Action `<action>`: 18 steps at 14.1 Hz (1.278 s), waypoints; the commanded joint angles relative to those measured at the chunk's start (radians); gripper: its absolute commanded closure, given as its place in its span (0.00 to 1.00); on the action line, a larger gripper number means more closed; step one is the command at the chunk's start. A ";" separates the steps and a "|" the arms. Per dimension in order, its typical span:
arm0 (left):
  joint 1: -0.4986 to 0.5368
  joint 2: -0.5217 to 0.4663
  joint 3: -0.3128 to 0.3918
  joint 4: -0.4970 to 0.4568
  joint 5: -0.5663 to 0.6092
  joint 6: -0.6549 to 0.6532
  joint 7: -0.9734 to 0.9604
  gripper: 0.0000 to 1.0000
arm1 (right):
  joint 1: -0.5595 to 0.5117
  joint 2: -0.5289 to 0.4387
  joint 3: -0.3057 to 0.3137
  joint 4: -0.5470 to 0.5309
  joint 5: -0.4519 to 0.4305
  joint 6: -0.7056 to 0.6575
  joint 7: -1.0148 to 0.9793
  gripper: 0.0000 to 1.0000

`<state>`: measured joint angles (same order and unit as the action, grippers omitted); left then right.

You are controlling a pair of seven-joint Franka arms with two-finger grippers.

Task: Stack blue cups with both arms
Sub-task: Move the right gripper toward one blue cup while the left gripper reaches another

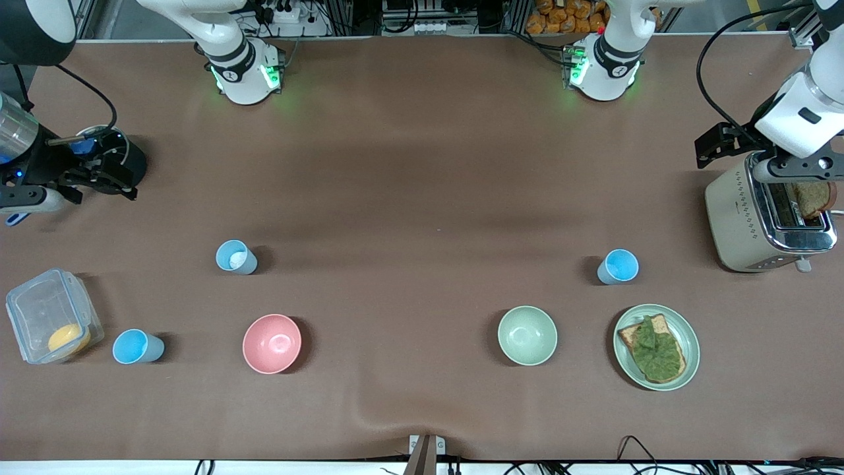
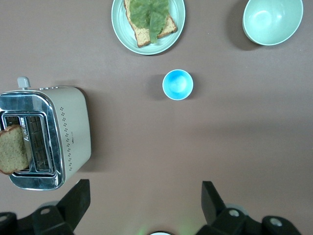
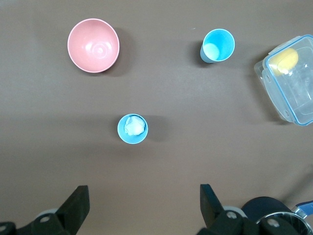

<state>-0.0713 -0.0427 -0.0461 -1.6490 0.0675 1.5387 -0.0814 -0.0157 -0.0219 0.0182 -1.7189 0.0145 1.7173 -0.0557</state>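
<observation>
Three blue cups stand upright and apart on the brown table. A pale grey-blue cup (image 1: 236, 257) (image 3: 132, 129) with a whitish inside bottom stands toward the right arm's end. A sky blue cup (image 1: 137, 347) (image 3: 218, 45) stands nearer the front camera, beside a clear box. Another sky blue cup (image 1: 618, 266) (image 2: 177, 84) stands toward the left arm's end. My right gripper (image 1: 99, 173) (image 3: 143, 203) is open and empty, up over the table's right-arm end. My left gripper (image 1: 720, 142) (image 2: 144, 200) is open and empty, up beside the toaster.
A pink bowl (image 1: 271, 343) and a pale green bowl (image 1: 527, 335) stand near the front. A plate (image 1: 686, 333) holds toast with a green leaf. A toaster (image 1: 745, 218) holds a bread slice. A clear box (image 1: 39, 310) holds something yellow. A dark round container (image 1: 128, 161) stands by my right gripper.
</observation>
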 commanded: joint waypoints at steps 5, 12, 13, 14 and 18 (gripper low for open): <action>-0.005 0.021 -0.004 0.017 0.002 -0.031 0.020 0.00 | -0.020 -0.009 0.019 -0.002 -0.007 -0.007 0.005 0.00; -0.010 0.079 -0.020 0.022 0.025 -0.028 0.003 0.00 | -0.017 -0.006 0.019 -0.001 -0.002 -0.007 0.005 0.00; -0.005 0.092 -0.018 0.018 0.026 -0.025 0.005 0.00 | -0.015 0.011 0.020 0.007 -0.002 -0.008 -0.001 0.00; -0.002 0.113 -0.020 0.014 0.029 -0.019 0.008 0.00 | -0.009 0.023 0.020 0.010 -0.002 -0.010 -0.001 0.00; 0.004 0.133 -0.018 -0.078 0.035 0.055 0.022 0.00 | 0.046 0.075 0.020 0.004 -0.008 -0.051 0.037 0.00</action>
<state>-0.0743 0.1023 -0.0597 -1.6691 0.0809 1.5487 -0.0795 0.0097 0.0243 0.0343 -1.7223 0.0147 1.6764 -0.0481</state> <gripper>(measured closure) 0.000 0.000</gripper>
